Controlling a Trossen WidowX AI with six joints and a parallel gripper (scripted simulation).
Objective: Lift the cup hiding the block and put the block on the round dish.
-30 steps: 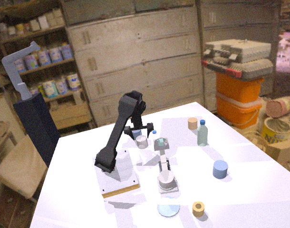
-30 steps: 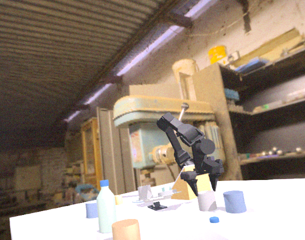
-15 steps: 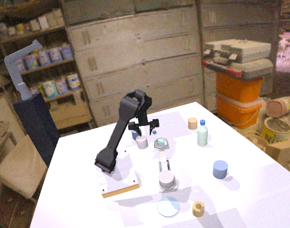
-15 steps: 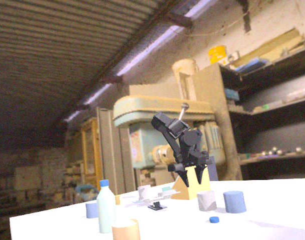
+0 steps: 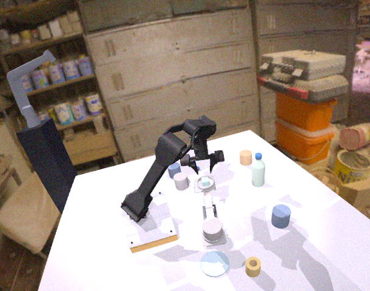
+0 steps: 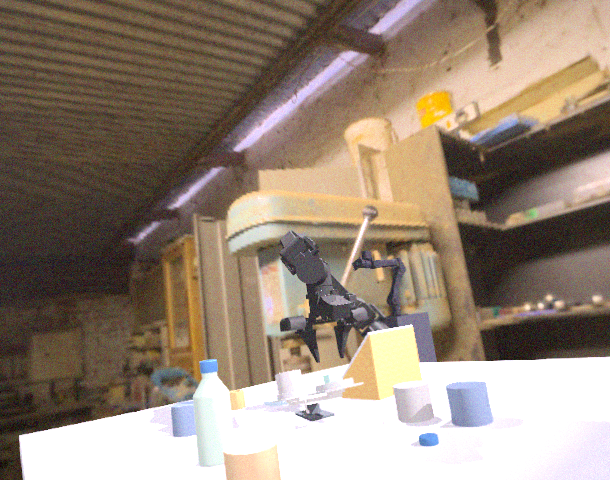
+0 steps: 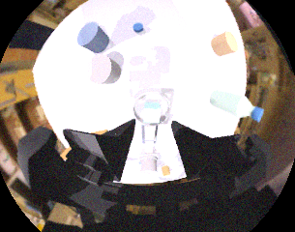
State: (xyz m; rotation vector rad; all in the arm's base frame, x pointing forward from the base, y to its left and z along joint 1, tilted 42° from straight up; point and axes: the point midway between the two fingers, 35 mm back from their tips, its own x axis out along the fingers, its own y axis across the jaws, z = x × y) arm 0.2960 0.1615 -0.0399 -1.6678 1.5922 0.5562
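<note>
The small pale teal block (image 5: 205, 180) (image 6: 326, 378) (image 7: 152, 104) lies uncovered in the ring holder at the far end of the balance (image 5: 207, 199) (image 6: 314, 414). My gripper (image 5: 204, 173) (image 6: 329, 358) (image 7: 154, 122) is open and empty, pointing down above that end, clear of the block. One grey cup (image 5: 181, 182) (image 6: 415, 403) (image 7: 101, 69) stands on the table beside the far end. The other grey cup (image 5: 212, 229) (image 6: 288, 384) (image 7: 149, 163) stands on the near end. The round pale blue dish (image 5: 215, 264) lies flat beyond the near end, with no cup above it.
A blue cylinder (image 5: 173, 171) (image 6: 469, 404) (image 7: 93, 38) stands beside the table cup. A green bottle (image 5: 258, 172) (image 6: 209, 423), a peach cylinder (image 5: 245, 157) and another blue cylinder (image 5: 281, 216) stand on the balance's other side. A tan ring (image 5: 253, 271) stands near the dish.
</note>
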